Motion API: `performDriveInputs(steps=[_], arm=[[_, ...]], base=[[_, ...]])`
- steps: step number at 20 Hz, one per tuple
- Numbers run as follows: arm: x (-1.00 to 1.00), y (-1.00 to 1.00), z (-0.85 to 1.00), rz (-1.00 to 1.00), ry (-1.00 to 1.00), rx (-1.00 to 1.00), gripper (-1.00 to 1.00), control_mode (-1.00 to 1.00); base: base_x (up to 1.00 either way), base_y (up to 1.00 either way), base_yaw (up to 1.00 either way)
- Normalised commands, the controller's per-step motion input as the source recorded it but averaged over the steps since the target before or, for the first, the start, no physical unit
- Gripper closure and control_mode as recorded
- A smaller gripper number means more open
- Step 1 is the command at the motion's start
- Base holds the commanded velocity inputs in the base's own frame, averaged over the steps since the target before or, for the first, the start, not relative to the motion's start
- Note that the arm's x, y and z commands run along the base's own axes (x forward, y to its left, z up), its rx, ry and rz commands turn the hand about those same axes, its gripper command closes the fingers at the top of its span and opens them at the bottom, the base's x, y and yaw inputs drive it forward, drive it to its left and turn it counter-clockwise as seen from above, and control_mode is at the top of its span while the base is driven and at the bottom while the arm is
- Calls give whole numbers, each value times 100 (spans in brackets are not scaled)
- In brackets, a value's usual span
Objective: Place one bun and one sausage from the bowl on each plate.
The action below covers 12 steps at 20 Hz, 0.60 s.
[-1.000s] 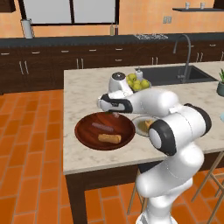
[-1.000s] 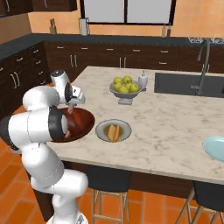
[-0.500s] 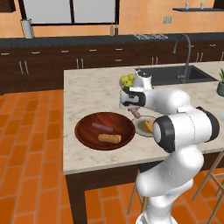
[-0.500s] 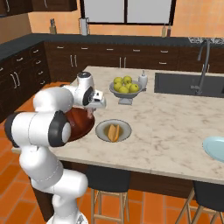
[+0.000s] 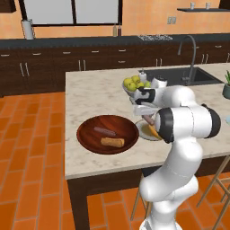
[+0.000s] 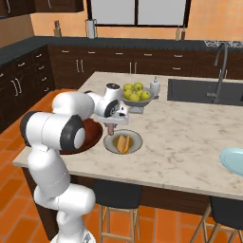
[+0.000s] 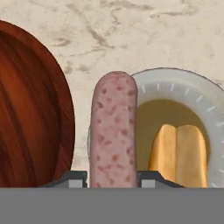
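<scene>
My gripper (image 7: 113, 177) is shut on a pinkish-brown sausage (image 7: 113, 131), which hangs over the back-left rim of the grey plate (image 7: 175, 83). An orange-yellow bun (image 7: 179, 153) lies in that plate. In the right base view the gripper (image 6: 111, 124) holds the sausage (image 6: 111, 130) just left of the grey plate (image 6: 134, 142) and right of the wooden bowl (image 6: 92, 135). The bowl (image 5: 87, 134) holds another sausage (image 5: 104, 131) and a tan bun (image 5: 112, 142). A pale blue plate (image 6: 232, 160) lies far right on the counter.
A grey footed bowl of yellow-green apples (image 6: 134, 95) stands just behind the gripper, with a small white bottle (image 6: 154, 86) beside it. A sink (image 6: 199, 90) with a tap is set in the counter's far right. Bare marble stretches between the two plates.
The arm has swung from over the wooden bowl to the right, carrying the sausage to the grey plate's edge. The bowl's other sausage and bun have stayed put.
</scene>
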Motion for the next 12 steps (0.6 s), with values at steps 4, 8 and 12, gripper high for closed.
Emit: performDriveInputs(steps=[4, 8, 12], arm=[[7, -32, -7, -8, -1, 27, 100, -100], [5, -7, -39, -10, -4, 0, 100, -100], [0, 0, -41, -15, 0, 0, 100, -100]], base=[[0, 0, 0], [0, 0, 0], [0, 0, 0]])
